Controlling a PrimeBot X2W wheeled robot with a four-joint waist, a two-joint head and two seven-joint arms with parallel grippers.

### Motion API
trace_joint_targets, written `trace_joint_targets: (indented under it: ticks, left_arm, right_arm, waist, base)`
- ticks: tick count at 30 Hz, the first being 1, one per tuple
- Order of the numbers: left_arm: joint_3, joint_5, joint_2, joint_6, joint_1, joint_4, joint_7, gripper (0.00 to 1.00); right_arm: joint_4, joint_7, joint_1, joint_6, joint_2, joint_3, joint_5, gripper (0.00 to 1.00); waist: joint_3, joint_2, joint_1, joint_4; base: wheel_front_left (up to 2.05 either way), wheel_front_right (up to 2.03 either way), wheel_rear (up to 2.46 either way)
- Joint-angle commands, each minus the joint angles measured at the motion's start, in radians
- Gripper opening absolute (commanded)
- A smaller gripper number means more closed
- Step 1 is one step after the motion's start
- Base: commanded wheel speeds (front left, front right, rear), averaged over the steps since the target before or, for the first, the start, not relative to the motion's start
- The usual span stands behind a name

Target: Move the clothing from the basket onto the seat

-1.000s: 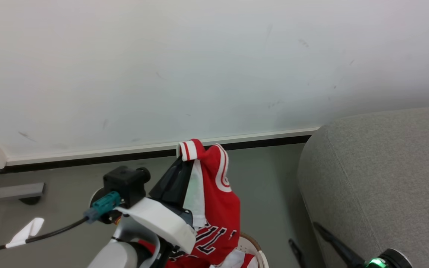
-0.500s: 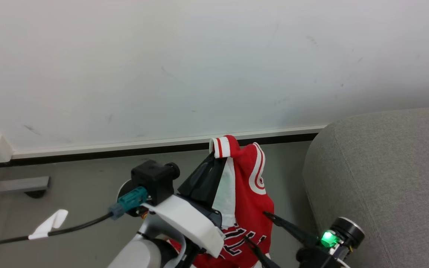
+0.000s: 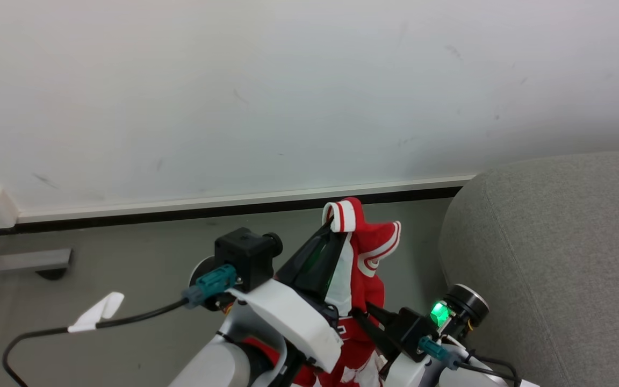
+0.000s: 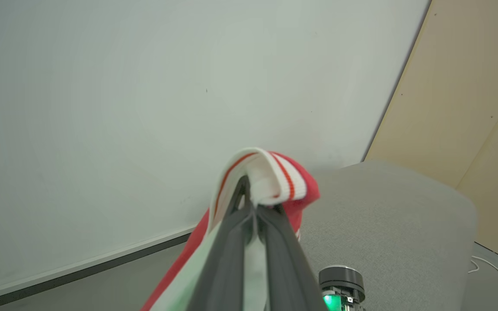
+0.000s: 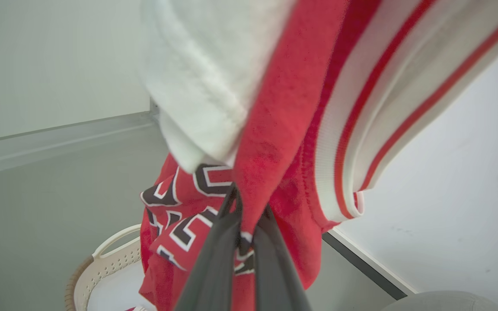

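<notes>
Your left gripper [image 3: 335, 230] is clamped on the jersey [image 3: 368, 269] trim, your right gripper [image 5: 245, 207] on its body; release the left, then carry the jersey onto the seat [image 3: 556, 242] with the right.

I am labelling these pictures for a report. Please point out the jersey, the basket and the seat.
jersey [image 3: 371, 285], head view, red body below the armhole trim.
basket [image 5: 113, 261], right wrist view, perforated white wall under the handle.
seat [image 3: 556, 242], head view, grey upholstered top.
</notes>
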Motion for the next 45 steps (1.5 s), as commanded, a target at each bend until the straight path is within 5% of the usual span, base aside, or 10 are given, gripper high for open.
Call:
trace_joint_targets:
  ticks: [1, 11, 16, 18, 33, 45]
  left_arm:
    - [0.006, -0.001, 0.005, 0.004, -0.011, 0.007, -0.004, 0.00]
    - [0.037, -0.009, 0.034, 0.014, 0.015, 0.059, -0.034, 0.00]
    - [0.044, -0.029, 0.037, 0.012, 0.041, 0.079, -0.059, 0.41]
    - [0.045, -0.028, 0.038, 0.014, 0.050, 0.085, -0.070, 0.98]
    - [-0.022, -0.014, 0.015, -0.030, 0.095, 0.182, -0.144, 1.00]
    - [-0.059, 0.004, 0.002, -0.049, 0.071, 0.227, -0.190, 1.00]
  right_arm:
    - [-0.003, -0.006, -0.014, -0.002, 0.004, -0.006, 0.012, 0.00]
    - [-0.108, -0.007, 0.029, -0.002, -0.014, -0.074, 0.116, 0.00]
    - [-0.168, -0.007, 0.043, -0.002, -0.055, -0.124, 0.175, 0.00]
    - [-0.190, -0.007, 0.044, -0.002, -0.072, -0.144, 0.196, 0.00]
    - [-0.292, -0.007, 0.060, -0.002, -0.199, -0.299, 0.254, 0.00]
    - [-0.313, -0.007, 0.082, -0.002, -0.272, -0.407, 0.257, 0.00]
  waist:
    - [0.002, 0.0000, -0.0001, 0.001]
    - [0.011, 0.0000, -0.0001, -0.017]
    - [0.011, 0.0000, -0.0001, -0.035]
    - [0.011, 0.0000, -0.0001, -0.043]
    - [0.019, 0.0000, -0.0001, -0.113]
    - [0.043, 0.0000, -0.0001, -0.232]
  base:
    - [0.00, 0.00, 0.00]
    - [0.00, 0.00, 0.00]
    - [0.00, 0.00, 0.00]
    - [0.00, 0.00, 0.00]
    - [0.00, 0.00, 0.00]
    - [0.00, 0.00, 0.00]
